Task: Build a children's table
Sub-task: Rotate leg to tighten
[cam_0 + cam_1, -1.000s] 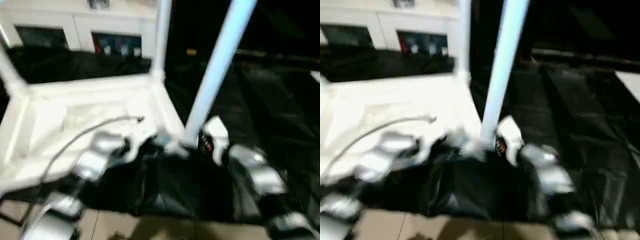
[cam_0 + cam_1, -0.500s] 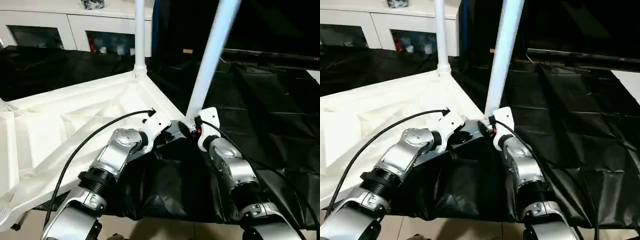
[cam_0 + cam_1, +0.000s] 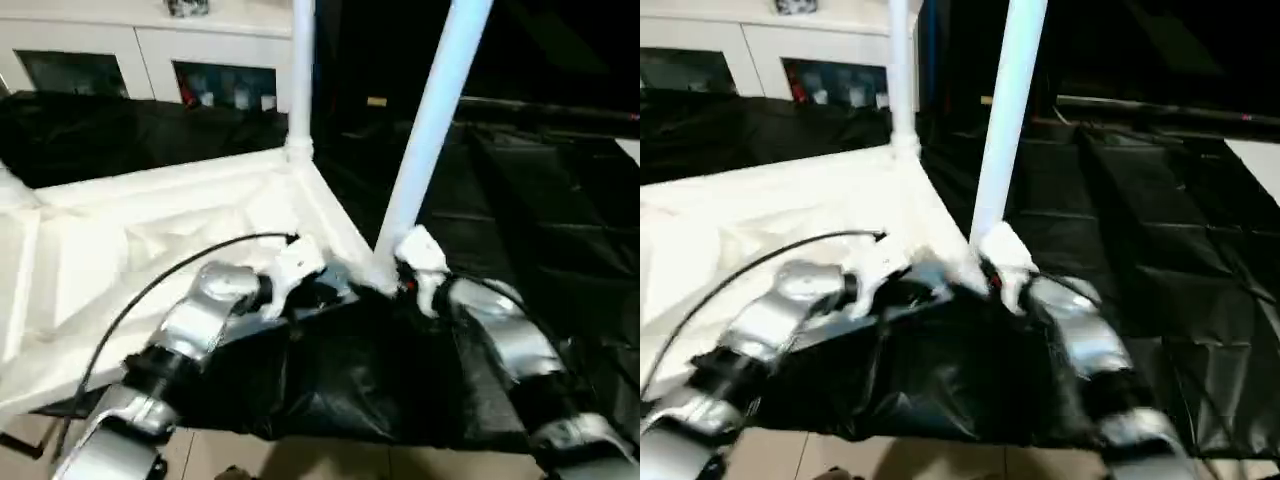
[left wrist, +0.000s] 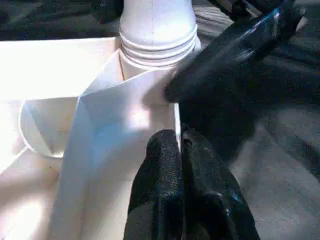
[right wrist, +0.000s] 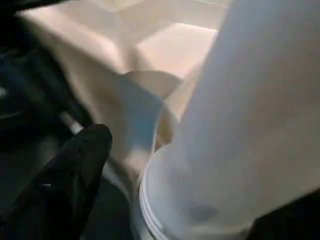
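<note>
The children's table lies upside down on a black sheet, its ribbed white top facing up. One white leg stands upright in the far corner socket. A second leg stands in the near corner socket. My left gripper is shut, pinching the thin rim of the top just beside that near socket. My right gripper is at the base of the near leg. It is open, with one black finger standing off the leg's flared end.
A white cabinet with glass doors runs along the back. The black sheet covers the ground to the right and behind. Light floor tiles show at the near edge. A black cable arcs over my left forearm.
My right gripper's fingers have spread wider around the near leg's base. The left gripper keeps its pinch on the rim. The head view has shifted.
</note>
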Controlling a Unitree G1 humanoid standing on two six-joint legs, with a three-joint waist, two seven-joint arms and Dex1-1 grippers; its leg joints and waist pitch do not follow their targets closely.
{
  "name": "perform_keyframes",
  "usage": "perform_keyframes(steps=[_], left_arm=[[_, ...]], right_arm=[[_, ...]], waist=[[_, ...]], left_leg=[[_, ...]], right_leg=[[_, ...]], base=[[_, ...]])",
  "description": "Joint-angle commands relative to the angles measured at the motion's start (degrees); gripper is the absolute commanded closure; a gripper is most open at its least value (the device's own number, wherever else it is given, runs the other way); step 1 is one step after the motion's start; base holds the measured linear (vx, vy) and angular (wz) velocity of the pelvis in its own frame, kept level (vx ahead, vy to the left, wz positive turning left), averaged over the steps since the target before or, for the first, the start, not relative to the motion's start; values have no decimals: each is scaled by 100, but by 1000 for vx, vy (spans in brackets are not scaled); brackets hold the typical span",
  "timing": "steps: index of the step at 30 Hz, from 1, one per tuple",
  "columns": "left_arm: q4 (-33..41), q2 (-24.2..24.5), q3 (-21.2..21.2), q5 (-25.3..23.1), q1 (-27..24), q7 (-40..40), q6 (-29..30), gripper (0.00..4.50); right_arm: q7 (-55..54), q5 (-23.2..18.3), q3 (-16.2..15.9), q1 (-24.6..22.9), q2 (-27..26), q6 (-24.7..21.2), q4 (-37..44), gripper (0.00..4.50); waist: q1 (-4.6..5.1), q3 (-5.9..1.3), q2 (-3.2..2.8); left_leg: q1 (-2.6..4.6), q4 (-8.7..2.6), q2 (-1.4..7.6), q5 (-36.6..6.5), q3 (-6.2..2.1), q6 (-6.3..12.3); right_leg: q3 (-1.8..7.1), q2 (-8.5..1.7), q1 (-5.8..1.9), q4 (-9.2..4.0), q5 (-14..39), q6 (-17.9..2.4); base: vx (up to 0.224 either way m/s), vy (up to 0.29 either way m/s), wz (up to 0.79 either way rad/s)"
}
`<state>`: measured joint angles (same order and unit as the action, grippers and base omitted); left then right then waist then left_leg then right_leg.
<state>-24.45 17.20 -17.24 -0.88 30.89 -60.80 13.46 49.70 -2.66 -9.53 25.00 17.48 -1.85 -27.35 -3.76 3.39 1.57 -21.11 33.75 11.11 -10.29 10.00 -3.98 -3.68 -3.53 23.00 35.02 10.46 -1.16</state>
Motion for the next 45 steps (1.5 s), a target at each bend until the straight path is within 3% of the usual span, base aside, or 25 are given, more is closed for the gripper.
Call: perform_keyframes(steps=[1,8,16,24,29,30,32,35,37,41,42,45], left_arm=[[274,-58,-92,274,2,-392,-234,450],[464,335,-111,459,-104,-1012,-177,450],[591,489,-107,539,-167,-1233,-89,450],[620,480,-114,575,-195,-1215,1,450],[305,104,-7,322,-16,-377,80,450],[20,-189,71,136,161,289,91,450],[-101,-324,95,70,245,558,150,450],[-295,-709,130,6,436,1078,343,450],[-465,-1112,163,-48,617,1601,502,450],[-511,-1277,38,-174,649,1733,464,450],[-542,-1322,-33,-242,645,1684,310,450],[-466,-1281,-41,-212,591,1568,277,450]], right_arm=[[338,-130,-95,-39,103,-58,164,40],[1231,-532,-250,-230,493,-377,545,95],[1619,-533,-337,-354,640,-529,711,166],[1656,-693,-338,-464,594,-732,877,180],[733,-515,-136,-407,130,-695,590,181],[-202,-310,27,-234,-245,-713,199,181],[-559,-262,82,-164,-416,-721,54,181],[-1342,-252,209,13,-923,-796,-219,182],[-2128,-230,314,237,-1470,-907,-491,182],[-2432,-191,336,429,-1805,-840,-691,182],[-2339,-361,484,531,-2004,-822,-775,147],[-2209,-495,564,566,-2042,-840,-736,110]], waist=[[-11,-363,-11],[-44,-353,-34],[-119,-373,-20],[-122,-366,-22],[-102,-351,-18],[-81,-351,-18],[-55,-351,-15],[-58,-352,-28],[-25,-373,-45],[23,-392,-44],[28,-402,-48],[22,-398,-47]], left_leg=[[71,-391,228,-1305,-53,262],[88,-411,245,-1430,-66,223],[79,-391,236,-1143,-50,227],[87,-397,236,-1264,-52,182],[82,-409,229,-1302,-59,105],[81,-410,219,-1339,-65,33],[112,-402,200,-1449,-72,-63],[103,-401,204,-1427,-72,-25],[95,-410,211,-1294,-76,-53],[69,-393,198,-1153,-70,12],[59,-387,194,-1101,-63,59],[62,-389,200,-1044,-57,143]], right_leg=[[292,-459,-290,-467,1445,-1153],[294,-461,-268,-486,1675,-1118],[291,-454,-285,-436,1260,-1199],[291,-459,-281,-462,1491,-1143],[286,-461,-265,-484,1691,-1079],[280,-460,-259,-496,1852,-1018],[269,-472,-244,-534,2170,-946],[282,-476,-247,-547,2136,-887],[285,-463,-242,-510,1844,-957],[285,-463,-282,-468,1344,-1066],[291,-465,-292,-458,1231,-1089],[291,-462,-302,-442,1031,-1141]], base=[[0,0,0],[0,0,0],[0,0,0],[0,0,0],[0,0,0],[0,0,0],[0,0,0],[0,0,0],[0,0,0],[0,0,0],[0,0,0],[0,0,0]])
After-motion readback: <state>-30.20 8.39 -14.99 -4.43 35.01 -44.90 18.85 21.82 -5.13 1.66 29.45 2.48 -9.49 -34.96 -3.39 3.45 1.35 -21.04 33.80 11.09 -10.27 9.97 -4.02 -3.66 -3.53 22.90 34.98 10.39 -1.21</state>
